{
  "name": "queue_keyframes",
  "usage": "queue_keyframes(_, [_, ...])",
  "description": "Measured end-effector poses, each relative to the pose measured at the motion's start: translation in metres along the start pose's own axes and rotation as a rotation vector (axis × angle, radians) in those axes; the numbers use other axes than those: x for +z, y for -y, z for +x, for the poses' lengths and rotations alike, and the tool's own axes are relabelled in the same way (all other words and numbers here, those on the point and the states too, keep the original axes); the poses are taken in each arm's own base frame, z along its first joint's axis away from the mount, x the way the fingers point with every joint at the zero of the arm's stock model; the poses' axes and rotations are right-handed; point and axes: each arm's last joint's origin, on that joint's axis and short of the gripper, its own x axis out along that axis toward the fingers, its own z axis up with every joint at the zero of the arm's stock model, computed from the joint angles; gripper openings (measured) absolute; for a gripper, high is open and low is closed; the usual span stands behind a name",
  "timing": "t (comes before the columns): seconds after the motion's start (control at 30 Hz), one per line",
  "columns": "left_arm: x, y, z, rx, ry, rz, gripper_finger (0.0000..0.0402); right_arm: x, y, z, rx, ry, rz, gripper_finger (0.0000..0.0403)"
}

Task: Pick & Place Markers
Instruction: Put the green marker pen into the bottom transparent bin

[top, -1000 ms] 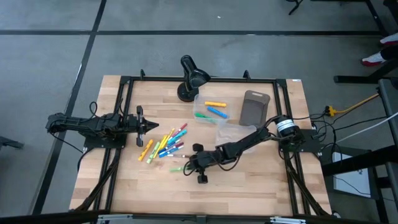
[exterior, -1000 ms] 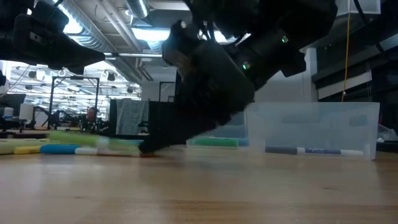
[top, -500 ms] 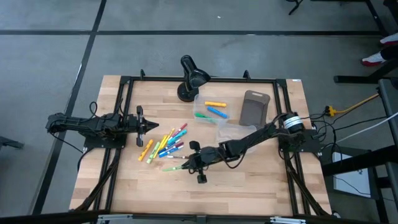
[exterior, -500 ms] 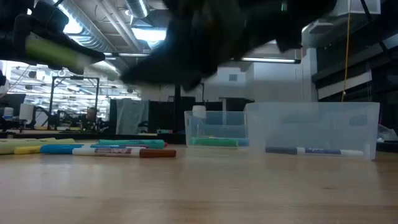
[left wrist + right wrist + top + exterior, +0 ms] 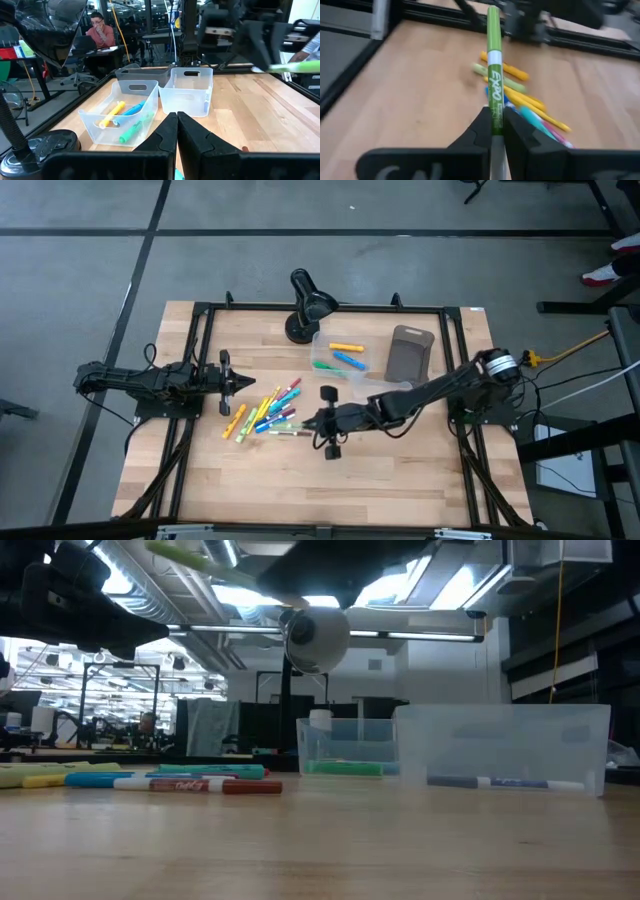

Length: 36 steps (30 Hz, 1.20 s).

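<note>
Left gripper parked at the tabletop's left edge, jaws pressed together on nothing. Loose markers fanned beside it. Right gripper hovers just past them, jaws pinched on a green marker by one end only (most of it sticks out front). Risk: a fast swing could twist it loose, or its long end could catch the bin wall on the way in

Matt pale wood table; clear glossy plastic bins.
</note>
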Motion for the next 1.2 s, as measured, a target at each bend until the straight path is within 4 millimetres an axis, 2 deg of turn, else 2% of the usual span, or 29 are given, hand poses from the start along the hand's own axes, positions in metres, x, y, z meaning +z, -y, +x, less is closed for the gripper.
queue_keyframes(0.17, [0.000,0.000,0.000,0.000,0.000,0.000,0.0006,0.001,0.006,-0.012,-0.081,-0.060,0.023,0.0028])
queue_keyframes(0.4, [0.000,0.000,0.000,0.000,0.000,0.000,0.0006,0.005,0.014,-0.032,-0.096,-0.124,0.035,0.0028])
queue_keyframes(0.9, [0.000,0.000,0.000,0.000,0.000,0.000,0.0006,0.011,0.036,-0.102,-0.155,-0.280,0.165,0.0028])
queue_keyframes(1.2, [0.000,0.000,0.000,0.000,0.000,0.000,0.0006,0.001,0.045,-0.133,-0.223,-0.409,0.257,0.0028])
